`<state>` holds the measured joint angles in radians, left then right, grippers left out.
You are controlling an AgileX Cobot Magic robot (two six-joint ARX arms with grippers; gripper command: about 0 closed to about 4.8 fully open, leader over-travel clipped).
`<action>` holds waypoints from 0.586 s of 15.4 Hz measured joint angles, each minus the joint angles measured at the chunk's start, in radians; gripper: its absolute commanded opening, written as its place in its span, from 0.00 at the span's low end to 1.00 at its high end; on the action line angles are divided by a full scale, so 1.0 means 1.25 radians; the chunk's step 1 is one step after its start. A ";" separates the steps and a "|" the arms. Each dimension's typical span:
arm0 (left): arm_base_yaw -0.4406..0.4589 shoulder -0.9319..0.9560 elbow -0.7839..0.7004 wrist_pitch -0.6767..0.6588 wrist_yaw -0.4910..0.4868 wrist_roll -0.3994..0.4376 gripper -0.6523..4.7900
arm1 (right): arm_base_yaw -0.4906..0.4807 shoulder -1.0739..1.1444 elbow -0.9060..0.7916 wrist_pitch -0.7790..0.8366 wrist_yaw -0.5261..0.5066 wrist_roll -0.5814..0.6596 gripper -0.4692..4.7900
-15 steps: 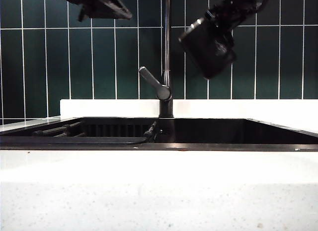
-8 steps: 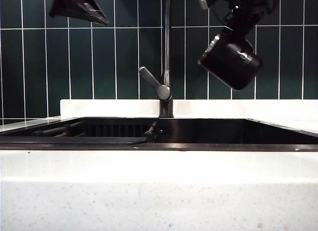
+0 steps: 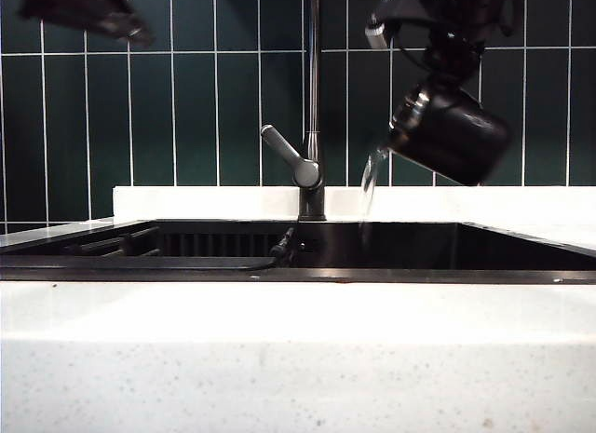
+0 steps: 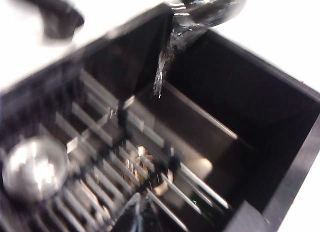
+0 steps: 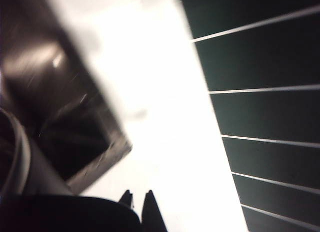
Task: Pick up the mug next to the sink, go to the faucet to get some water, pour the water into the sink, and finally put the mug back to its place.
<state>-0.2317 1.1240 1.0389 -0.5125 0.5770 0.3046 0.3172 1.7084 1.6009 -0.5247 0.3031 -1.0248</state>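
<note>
Right of the tall dark-metal faucet (image 3: 313, 88), the right gripper (image 3: 445, 56), clamped on the tilted matte black mug (image 3: 451, 135), spills water into the black recessed sink (image 3: 438, 242) — keep the rim low over the basin. The left gripper (image 3: 88, 9) hangs pinched shut, empty, high left.

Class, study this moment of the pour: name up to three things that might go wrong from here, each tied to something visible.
1. The right gripper holds the mug tilted high above the sink; the water stream may splash onto the countertop.
2. The mug hangs close to the faucet; swinging it back might knock the pipe.
3. The grip sits at the mug's upper edge, so a wet mug might slip.
</note>
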 measured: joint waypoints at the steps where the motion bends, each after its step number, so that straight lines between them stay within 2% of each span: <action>1: 0.000 -0.043 -0.047 0.017 -0.021 -0.052 0.11 | -0.001 0.000 0.000 -0.026 -0.016 -0.055 0.09; 3: 0.000 -0.107 -0.122 0.080 -0.034 -0.122 0.11 | -0.001 0.000 0.000 -0.030 -0.022 -0.106 0.09; 5: 0.000 -0.159 -0.174 0.112 -0.043 -0.155 0.11 | -0.001 0.002 0.000 -0.013 -0.029 -0.149 0.09; 9: 0.000 -0.250 -0.246 0.112 -0.053 -0.185 0.11 | 0.002 0.059 0.000 -0.036 -0.023 -0.172 0.08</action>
<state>-0.2321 0.8116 0.7315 -0.3725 0.5102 0.0731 0.3199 1.7821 1.6012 -0.5697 0.2745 -1.2392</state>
